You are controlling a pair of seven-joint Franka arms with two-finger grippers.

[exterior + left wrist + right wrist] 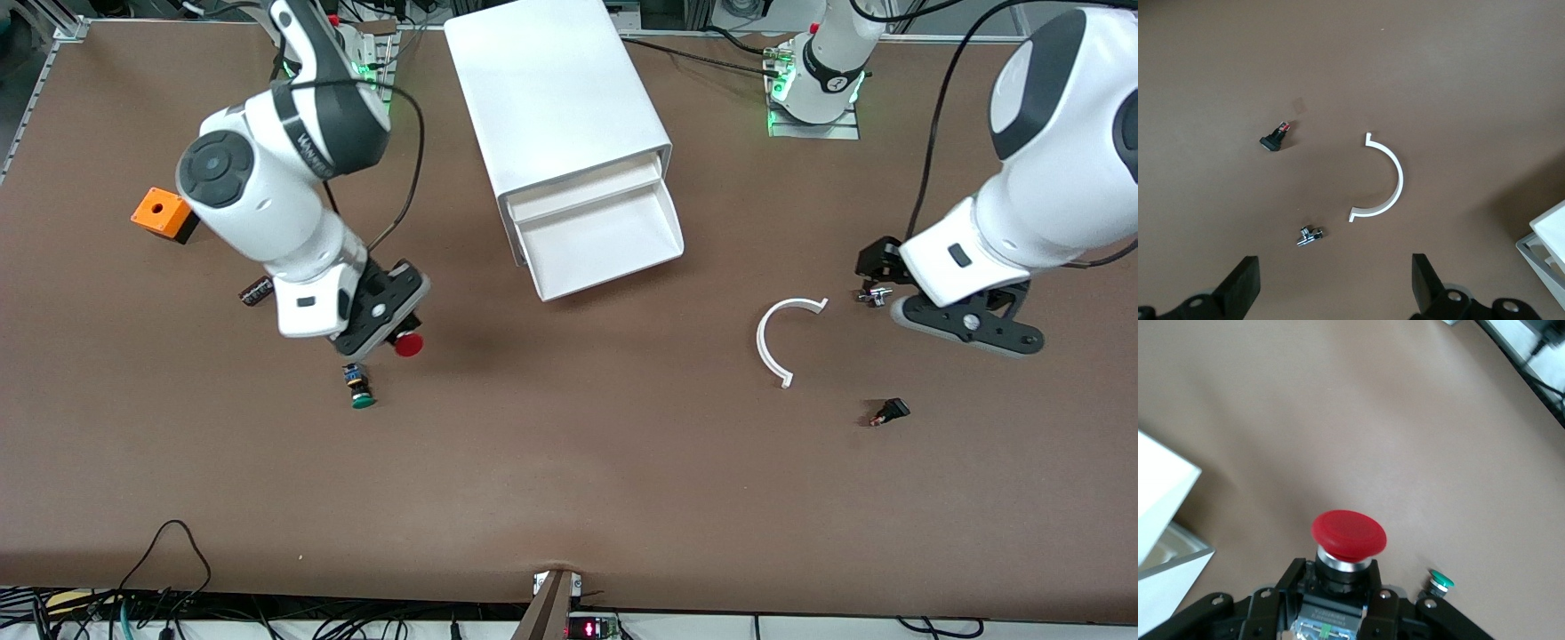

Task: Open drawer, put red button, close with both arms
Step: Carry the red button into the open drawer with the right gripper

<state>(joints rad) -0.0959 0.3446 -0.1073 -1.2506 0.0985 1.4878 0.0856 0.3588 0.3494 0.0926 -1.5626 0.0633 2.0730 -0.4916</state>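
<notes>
The white cabinet (556, 98) stands at the robots' side of the table, mid-table. One drawer (609, 238) is pulled out toward the front camera and looks empty. My right gripper (391, 333) is shut on the black body of the red button (408, 344) and holds it above the table, toward the right arm's end from the drawer. In the right wrist view the red cap (1349, 535) sticks out past the right gripper (1338, 587). My left gripper (1336, 287) is open and empty, hovering high over small things on the table near the left arm's end; it also shows in the front view (967, 324).
A green-capped button (361, 396) lies just under the right gripper. An orange box (160, 213) and a small dark cylinder (256, 291) lie toward the right arm's end. A white arc (778, 338), a metal fitting (874, 296) and a black switch (892, 412) lie near the left gripper.
</notes>
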